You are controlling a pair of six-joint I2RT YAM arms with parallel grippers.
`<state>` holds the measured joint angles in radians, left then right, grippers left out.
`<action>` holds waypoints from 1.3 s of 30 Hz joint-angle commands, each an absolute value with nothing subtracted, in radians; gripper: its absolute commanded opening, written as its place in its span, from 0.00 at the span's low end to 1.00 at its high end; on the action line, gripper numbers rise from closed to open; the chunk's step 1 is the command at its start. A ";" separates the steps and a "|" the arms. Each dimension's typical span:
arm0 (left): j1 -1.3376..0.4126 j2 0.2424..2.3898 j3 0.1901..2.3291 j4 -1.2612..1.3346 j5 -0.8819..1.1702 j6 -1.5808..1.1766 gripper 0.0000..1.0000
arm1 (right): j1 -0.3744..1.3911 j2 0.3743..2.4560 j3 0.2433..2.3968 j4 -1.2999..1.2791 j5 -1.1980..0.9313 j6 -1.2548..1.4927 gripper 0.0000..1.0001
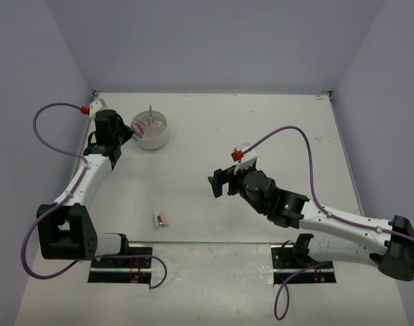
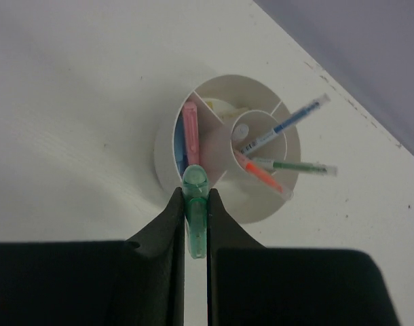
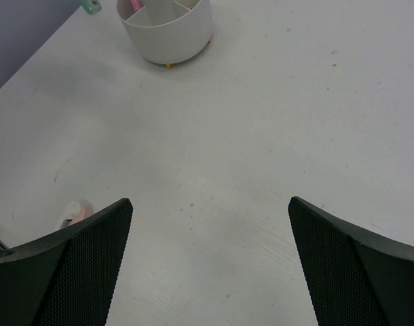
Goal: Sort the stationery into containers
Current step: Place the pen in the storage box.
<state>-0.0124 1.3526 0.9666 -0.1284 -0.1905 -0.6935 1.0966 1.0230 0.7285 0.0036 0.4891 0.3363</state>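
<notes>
The round white container (image 2: 261, 204), split by inner dividers, stands at the back left (image 1: 151, 131) (image 3: 167, 30). It holds a pink capsule piece (image 2: 191, 132), a blue pen (image 2: 288, 122), a green pen (image 2: 295, 166) and an orange pen (image 2: 258, 171). My left gripper (image 2: 195, 197) (image 1: 125, 136) is shut on a green capsule piece (image 2: 195, 217), just short of the container's near rim. My right gripper (image 3: 210, 204) (image 1: 224, 180) hangs open over bare table at mid-right with nothing between its fingers. A small pink and white stapler lies near the front edge.
Grey walls close in the table on the left, back and right. The arm bases (image 1: 122, 261) sit at the near edge. A purple cable (image 1: 288, 132) loops above the right arm.
</notes>
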 commanded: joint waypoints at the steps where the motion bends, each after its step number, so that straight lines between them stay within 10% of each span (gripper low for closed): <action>1: 0.000 1.431 1.089 -0.095 -0.214 -0.667 0.00 | 1.092 1.040 0.740 0.005 0.543 0.339 0.99; 19: 0.040 1.636 1.153 -0.018 -0.154 -0.681 0.09 | 1.092 1.160 0.800 -0.042 0.538 0.353 0.99; 29: 0.041 1.544 1.066 -0.021 -0.143 -0.716 0.81 | 1.092 1.239 0.846 -0.070 0.469 0.371 0.99; 33: 0.035 1.351 0.959 -0.035 -0.112 -0.724 1.00 | 1.095 1.328 0.960 -0.154 0.353 0.430 0.97; 39: 0.032 0.956 0.856 -0.133 -0.043 -0.644 1.00 | 1.172 1.612 1.281 -0.426 0.252 0.626 0.91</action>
